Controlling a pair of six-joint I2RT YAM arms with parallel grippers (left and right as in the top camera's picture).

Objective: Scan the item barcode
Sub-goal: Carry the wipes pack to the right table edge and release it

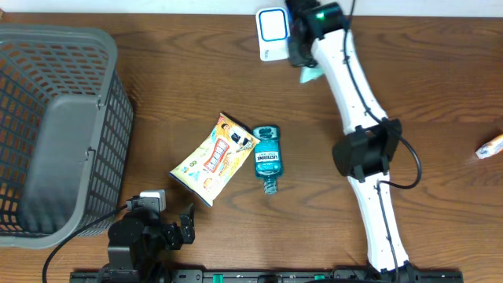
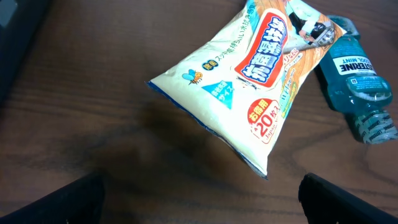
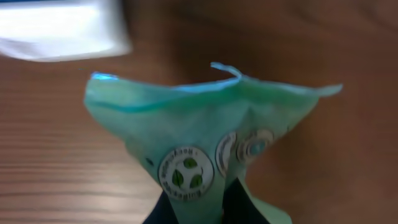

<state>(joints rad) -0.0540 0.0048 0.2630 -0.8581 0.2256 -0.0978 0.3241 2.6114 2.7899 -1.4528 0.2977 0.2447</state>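
My right gripper is at the far edge of the table, shut on a pale green packet with round leaf logos. The packet fans out above the black fingers in the right wrist view. Only a green corner shows from overhead. The packet hangs right next to the white scanner with a blue-rimmed window, which is a white blur in the right wrist view. No barcode shows on the packet. My left gripper sits low at the near edge, open and holding nothing.
A yellow pack of wet wipes and a blue mouthwash bottle lie side by side mid-table, just ahead of the left gripper. A grey mesh basket fills the left side. A small white and orange item lies at the right edge.
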